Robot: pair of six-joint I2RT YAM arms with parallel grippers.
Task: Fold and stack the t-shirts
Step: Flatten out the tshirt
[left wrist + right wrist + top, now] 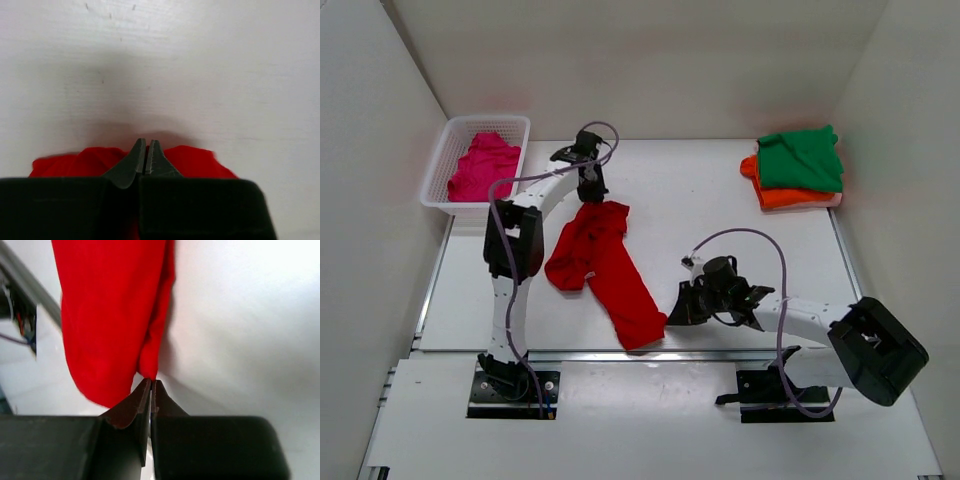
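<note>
A bright red t-shirt [598, 262] lies crumpled and stretched diagonally across the middle of the table. My left gripper [592, 196] is shut on its far edge; in the left wrist view the closed tips [146, 142] sit in the red cloth [195, 160]. My right gripper [673, 311] is shut on the shirt's near corner, and in the right wrist view the cloth [110, 315] hangs from the pinched tips [151, 381]. A green t-shirt [802, 158] lies folded on an orange t-shirt [788, 198] at the back right. A magenta t-shirt [482, 166] sits bunched in the basket.
The white lattice basket [444, 152] stands at the back left against the wall. White walls close in the table on the left, back and right. A metal rail runs along the table's near edge [620, 353].
</note>
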